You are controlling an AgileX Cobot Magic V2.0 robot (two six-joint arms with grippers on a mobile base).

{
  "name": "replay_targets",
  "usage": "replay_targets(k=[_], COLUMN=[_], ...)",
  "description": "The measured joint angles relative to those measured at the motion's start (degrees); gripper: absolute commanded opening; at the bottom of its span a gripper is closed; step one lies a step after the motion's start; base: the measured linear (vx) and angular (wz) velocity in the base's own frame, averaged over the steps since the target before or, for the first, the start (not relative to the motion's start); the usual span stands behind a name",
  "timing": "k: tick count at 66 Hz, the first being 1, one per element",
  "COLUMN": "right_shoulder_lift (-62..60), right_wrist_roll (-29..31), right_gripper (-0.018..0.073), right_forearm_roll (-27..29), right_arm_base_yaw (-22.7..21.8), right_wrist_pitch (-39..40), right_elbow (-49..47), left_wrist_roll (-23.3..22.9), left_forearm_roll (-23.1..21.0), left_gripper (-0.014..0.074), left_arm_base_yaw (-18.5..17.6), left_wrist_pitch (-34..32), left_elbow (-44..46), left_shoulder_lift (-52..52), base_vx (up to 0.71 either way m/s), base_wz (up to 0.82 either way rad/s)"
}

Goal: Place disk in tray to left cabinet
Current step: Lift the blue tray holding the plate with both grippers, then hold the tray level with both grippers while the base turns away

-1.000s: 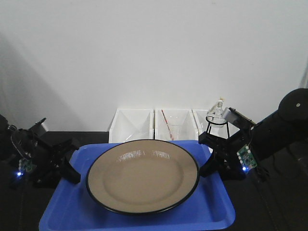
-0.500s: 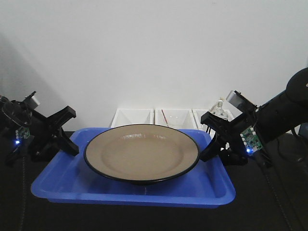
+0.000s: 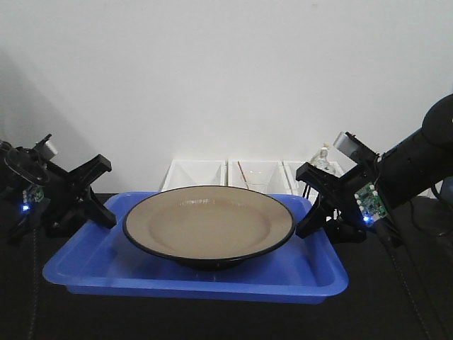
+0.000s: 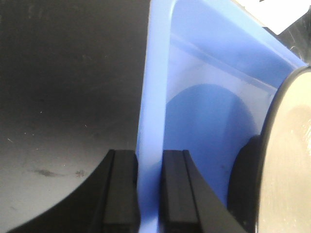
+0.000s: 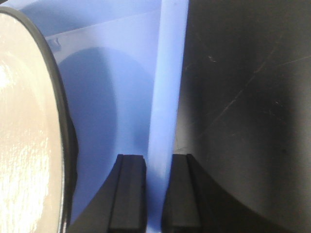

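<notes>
**While both grippers pinch the tray, the disk sits in it**

Where it lies at the middle of the tray (image 3: 92, 265), the disk (image 3: 209, 219) sits face up; its black rim reaches close to the tray's long sides; its tan bowl carries a pale glare; bare blue floor shows at either end of it. The left gripper (image 4: 148, 165) is drawn in narrow on the tray's left lip, one finger (image 4: 124, 187) outside the wall and the other inside, both pressed against the plastic; the right gripper (image 5: 159, 167) grips the right lip the same way, its inner finger (image 5: 131, 189) near the disk's rim but apart from it. The tray's base is clear of the dark table (image 3: 396, 297) in the front view. Behind the tray, white bins (image 3: 195, 177) stand in a row against the wall (image 3: 226, 71); a small clear glass vessel (image 3: 322, 159) stands by the rightmost bin, just behind the right gripper; small blue lights glow on both wrists.
</notes>
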State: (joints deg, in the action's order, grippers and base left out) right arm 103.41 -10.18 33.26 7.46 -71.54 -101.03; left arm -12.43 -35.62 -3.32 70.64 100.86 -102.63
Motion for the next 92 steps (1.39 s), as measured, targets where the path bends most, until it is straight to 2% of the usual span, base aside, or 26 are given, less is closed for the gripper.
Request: replay_targets(k=[19,42,92], right_shoulder_lift=[0.0,0.0,0.0], right_wrist_roll=[1.0,0.8,0.7], right_gripper=[-0.0004,-0.0004,-0.0004], right_forearm_roll=[0.9,0.4,-0.3], right_arm_base_yaw=[0.0,-0.2,-0.2], right_wrist_pitch=[0.6,-0.1,-0.7], right_elbow=[-0.2,-6.8,-6.9], left_wrist_roll=[0.1,0.0,-0.1], left_forearm_roll=[0.5,0.4,0.0], left_gripper=[-0.0001,-0.0001,-0.0001], left_arm_base_yaw=[0.0,0.0,0.0], left_wrist_pitch=[-0.3,-0.6,-0.6], left_elbow=[0.0,0.1,0.1], left_shoulder_lift=[2.9,3.9,3.9], base_vx=[0.00,0.00,0.00], base_wz=[0.00,0.00,0.00])
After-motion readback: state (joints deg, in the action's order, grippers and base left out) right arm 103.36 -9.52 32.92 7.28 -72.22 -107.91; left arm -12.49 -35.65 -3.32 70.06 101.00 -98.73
